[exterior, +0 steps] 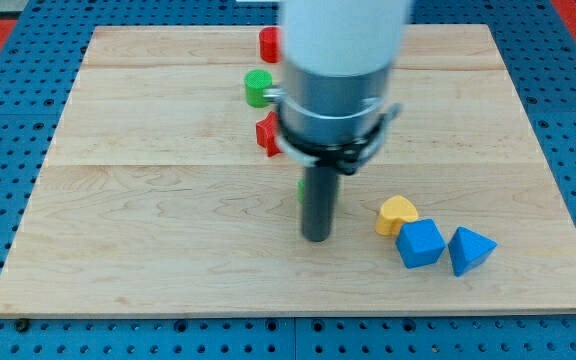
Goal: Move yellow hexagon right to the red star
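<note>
My tip (316,238) rests on the board (148,240) near its middle. The red star (266,133) lies up and to the left of the tip, its right side hidden behind the arm's body. The only yellow block in view (396,214) lies to the right of the tip, apart from it; it looks rounded, more like a heart than a hexagon. No yellow hexagon shows; the arm hides part of the board's upper middle. A sliver of a green block (301,188) peeks out at the rod's left edge.
A blue cube (420,243) touches the yellow block's lower right, and a blue triangular block (470,250) lies just right of the cube. A green block (258,88) and a red block (268,43) lie above the red star.
</note>
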